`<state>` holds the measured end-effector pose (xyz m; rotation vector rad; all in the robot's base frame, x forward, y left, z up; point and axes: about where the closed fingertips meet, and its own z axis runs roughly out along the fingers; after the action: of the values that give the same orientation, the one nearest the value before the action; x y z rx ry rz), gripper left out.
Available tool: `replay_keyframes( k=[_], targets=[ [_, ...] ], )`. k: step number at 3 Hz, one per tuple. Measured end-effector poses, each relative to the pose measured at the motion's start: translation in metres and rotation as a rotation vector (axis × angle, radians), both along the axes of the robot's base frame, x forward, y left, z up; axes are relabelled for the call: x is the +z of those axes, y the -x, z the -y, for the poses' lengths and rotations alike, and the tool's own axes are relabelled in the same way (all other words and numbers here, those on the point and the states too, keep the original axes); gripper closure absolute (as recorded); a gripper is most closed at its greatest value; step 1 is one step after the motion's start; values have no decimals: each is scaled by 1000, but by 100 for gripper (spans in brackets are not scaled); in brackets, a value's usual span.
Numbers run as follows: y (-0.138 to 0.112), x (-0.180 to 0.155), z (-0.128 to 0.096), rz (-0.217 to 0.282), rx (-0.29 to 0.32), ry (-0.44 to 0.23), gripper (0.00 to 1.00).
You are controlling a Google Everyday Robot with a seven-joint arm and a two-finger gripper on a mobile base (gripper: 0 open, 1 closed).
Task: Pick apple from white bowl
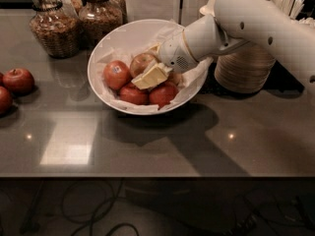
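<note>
**Gripper down inside the white bowl, beside the apple**

The white bowl [120, 38] stands on the grey table [147, 149], at the middle of its far half, lined with crumpled white paper. The arm [256, 21] reaches in from the right over the bowl's right rim. The gripper [148, 76] sits low in the bowl, its cream tip pointing left.

The apple [141, 63], tan with a red blush, lies in the bowl towards the back, just behind and left of the gripper tip. The tip overlaps its lower right edge; contact cannot be confirmed. Whether the gripper is spread or pressed together cannot be told.

Around the tip lie three red apples: one with a sticker [116, 74] to the left, and two [134, 94] [162, 95] in front of it.

Elsewhere on the table:
- two red apples [18, 80] at the left edge, well apart from the bowl
- glass jars [54, 31] behind it, to the left
- stacked beige paper bowls [243, 73] to the right, behind the arm
</note>
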<state>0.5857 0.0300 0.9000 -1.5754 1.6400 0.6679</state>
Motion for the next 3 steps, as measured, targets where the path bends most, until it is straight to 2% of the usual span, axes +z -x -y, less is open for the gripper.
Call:
replay_keyframes(
  k=[1, 2, 3],
  targets=[
    [-1, 24, 0, 47, 7, -21, 100],
    [2, 70, 4, 132, 30, -43, 100],
    [4, 115, 18, 217, 32, -74, 100]
  ],
)
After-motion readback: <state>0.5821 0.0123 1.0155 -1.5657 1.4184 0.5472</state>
